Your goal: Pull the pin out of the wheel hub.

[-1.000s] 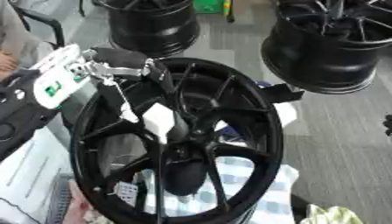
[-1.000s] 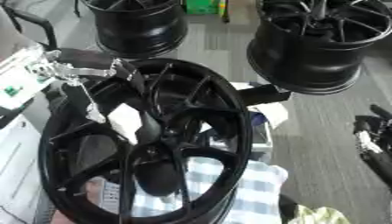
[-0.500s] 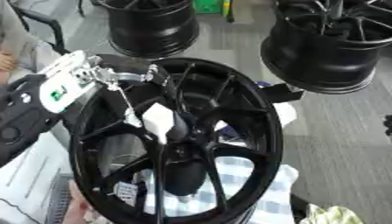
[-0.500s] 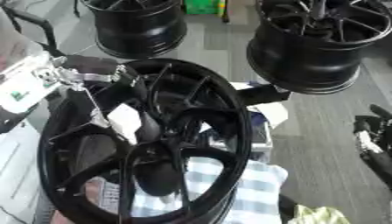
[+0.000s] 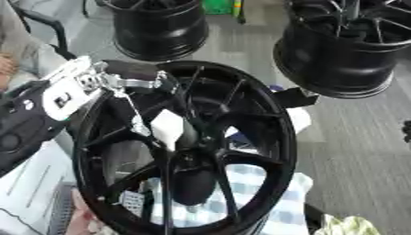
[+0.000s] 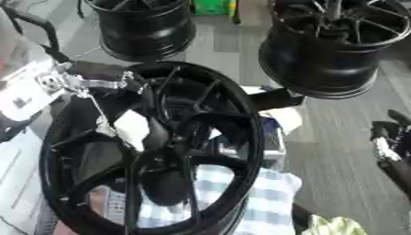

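Right, wheel hub (image 5: pixel 189 147): the big black rim stands tilted toward me on a blue-checked cloth (image 5: pixel 241 206), spokes facing up, so its centre is open to a reach from above.
Pin: I cannot pick it out for certain; the thin pale line (image 5: pixel 128 108) running from the left robot hand down toward the white tag (image 5: pixel 167 128) by the hub centre is one of that hand's own fingers.
Left robot hand (image 5: pixel 132 80): it sits over the rim's upper-left edge, silver fingers spread apart, that thin piece being one of them. I read it as open, with no pin in its fingers.
Right robot hand (image 6: pixel 389 147): a dark shape at the right edge of the right eye view, well apart from the wheel, idle; whether its fingers are spread or curled I cannot tell.
Step in hand: the approach, by my reading, not the draw itself.
Risk: the tag or the pin catching a spoke on the way out.
Surroundings: two more black rims (image 5: pixel 160 25) stand on the floor beyond, out of my way.
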`<state>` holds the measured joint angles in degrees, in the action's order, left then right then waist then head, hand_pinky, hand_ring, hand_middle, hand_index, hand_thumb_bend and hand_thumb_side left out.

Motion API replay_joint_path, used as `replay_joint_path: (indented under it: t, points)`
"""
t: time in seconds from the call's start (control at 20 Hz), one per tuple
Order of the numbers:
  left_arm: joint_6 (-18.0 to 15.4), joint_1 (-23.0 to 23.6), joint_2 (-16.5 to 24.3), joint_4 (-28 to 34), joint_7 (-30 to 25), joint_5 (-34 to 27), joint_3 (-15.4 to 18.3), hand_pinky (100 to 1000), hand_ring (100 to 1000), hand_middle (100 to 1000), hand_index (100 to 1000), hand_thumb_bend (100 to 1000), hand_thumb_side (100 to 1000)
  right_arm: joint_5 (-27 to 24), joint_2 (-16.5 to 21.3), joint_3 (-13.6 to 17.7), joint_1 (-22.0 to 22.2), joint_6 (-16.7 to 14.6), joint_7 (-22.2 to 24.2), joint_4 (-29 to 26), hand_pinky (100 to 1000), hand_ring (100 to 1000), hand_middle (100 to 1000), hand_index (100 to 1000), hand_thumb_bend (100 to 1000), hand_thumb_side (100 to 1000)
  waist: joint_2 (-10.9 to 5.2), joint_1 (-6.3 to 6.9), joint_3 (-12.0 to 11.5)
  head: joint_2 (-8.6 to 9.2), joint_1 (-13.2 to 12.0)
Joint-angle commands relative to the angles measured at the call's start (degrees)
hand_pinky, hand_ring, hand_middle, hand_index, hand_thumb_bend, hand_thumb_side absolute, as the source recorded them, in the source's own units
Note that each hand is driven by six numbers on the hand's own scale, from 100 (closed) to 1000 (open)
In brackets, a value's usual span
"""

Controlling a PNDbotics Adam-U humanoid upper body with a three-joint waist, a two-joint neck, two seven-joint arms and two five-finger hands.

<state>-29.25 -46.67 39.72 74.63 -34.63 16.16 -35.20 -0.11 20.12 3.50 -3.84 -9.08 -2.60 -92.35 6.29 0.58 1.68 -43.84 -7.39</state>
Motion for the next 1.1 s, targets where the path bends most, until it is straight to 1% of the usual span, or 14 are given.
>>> replay_joint_path:
  t: [0.05,0.25,0.5,0.7,0.8,1.05,1.1]
  points:
    - [-16.48,-1.01,1.41,1.65,-17.34,-1.78,-0.03,800,710,717,801,523,412,-0.1,1.12,0.31,-0.55,-0.1,0.09,-0.56,806,805,733,936,100,466,-0.65,-0.11,0.03,-0.28,-0.07]
    - [-16.34,-1.01,2.77,2.35,-17.34,-1.57,-0.08,802,724,731,814,529,380,-0.08,1.21,0.38,-0.49,-0.11,0.05,-0.57,807,804,732,936,100,465,-0.74,-0.01,-0.07,-0.28,0.03]
    - [-17.53,-0.04,4.98,3.67,-17.34,-0.08,-0.11,809,747,759,843,560,369,0.0,1.38,0.42,-0.41,-0.09,0.03,-0.56,807,804,732,936,100,465,-0.9,0.26,-0.45,-0.28,0.24]
    - [-18.43,0.78,5.87,4.01,-17.34,1.73,0.1,815,758,774,859,587,367,0.09,1.44,0.42,-0.42,-0.09,0.07,-0.56,806,804,732,935,100,464,-1.02,0.26,-0.59,-0.28,0.27]
    - [-18.86,1.21,6.13,3.89,-17.34,2.51,0.14,817,760,778,863,610,376,0.1,1.46,0.46,-0.4,-0.09,0.04,-0.55,806,804,732,935,100,464,-1.05,0.2,-0.58,-0.28,0.29]
    - [-19.35,1.99,6.53,3.76,-17.34,2.49,0.31,818,760,780,866,621,396,0.12,1.5,0.44,-0.47,-0.08,0.04,-0.54,806,804,731,935,100,463,-1.05,0.16,-0.63,-0.28,0.27]
    - [-19.23,2.1,6.57,3.82,-17.34,2.15,0.34,819,759,779,865,625,413,0.13,1.5,0.43,-0.5,-0.08,0.06,-0.55,806,804,731,935,100,464,-1.04,0.16,-0.65,-0.28,0.3]
